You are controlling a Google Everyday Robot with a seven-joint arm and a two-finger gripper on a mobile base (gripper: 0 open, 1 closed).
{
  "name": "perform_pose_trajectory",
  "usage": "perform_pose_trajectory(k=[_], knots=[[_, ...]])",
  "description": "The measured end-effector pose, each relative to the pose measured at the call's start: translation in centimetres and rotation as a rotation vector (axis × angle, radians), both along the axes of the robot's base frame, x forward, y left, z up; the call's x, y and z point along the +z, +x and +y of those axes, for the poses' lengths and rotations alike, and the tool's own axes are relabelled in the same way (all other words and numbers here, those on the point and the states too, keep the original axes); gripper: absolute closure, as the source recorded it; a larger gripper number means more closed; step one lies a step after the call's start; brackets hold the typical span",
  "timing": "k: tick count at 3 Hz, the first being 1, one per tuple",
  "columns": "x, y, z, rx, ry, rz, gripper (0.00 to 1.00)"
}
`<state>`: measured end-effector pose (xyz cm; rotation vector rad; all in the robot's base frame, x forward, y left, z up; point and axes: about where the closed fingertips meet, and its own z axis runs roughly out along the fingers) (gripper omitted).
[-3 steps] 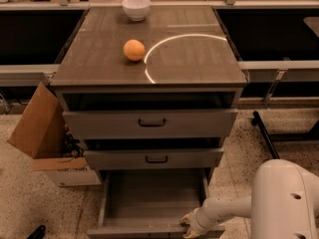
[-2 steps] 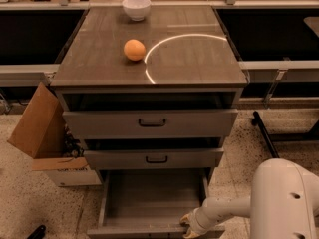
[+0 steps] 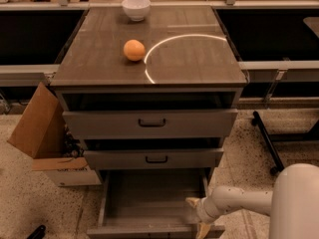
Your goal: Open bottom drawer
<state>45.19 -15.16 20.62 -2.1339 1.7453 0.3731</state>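
Note:
The bottom drawer (image 3: 139, 230) of the grey three-drawer cabinet stands pulled far out, and its bare inside shows. Its handle is hidden from this angle. My gripper (image 3: 197, 216) is at the drawer's front right corner, on the end of the white arm (image 3: 239, 199) that comes in from the lower right. One fingertip (image 3: 191, 201) is over the drawer's inside and the other is down at the front wall. The fingers are spread and hold nothing that I can see. The middle drawer (image 3: 154, 159) and the top drawer (image 3: 151, 122) stand slightly out, each with a dark handle.
An orange (image 3: 134, 50) and a white bowl (image 3: 136, 8) are on the cabinet top. An open cardboard box (image 3: 42, 133) stands on the floor to the left. A dark wheeled stand leg (image 3: 266, 141) is on the floor to the right.

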Motion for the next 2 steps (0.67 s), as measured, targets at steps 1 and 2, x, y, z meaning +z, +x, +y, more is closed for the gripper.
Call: perform_pose_trajectory(k=[1, 2], knots=[[4.7, 1.5, -2.1, 0.004, 0.004, -0.049, 0.0], [8.4, 2.4, -3.3, 0.002, -0.005, -0.078, 0.0]])
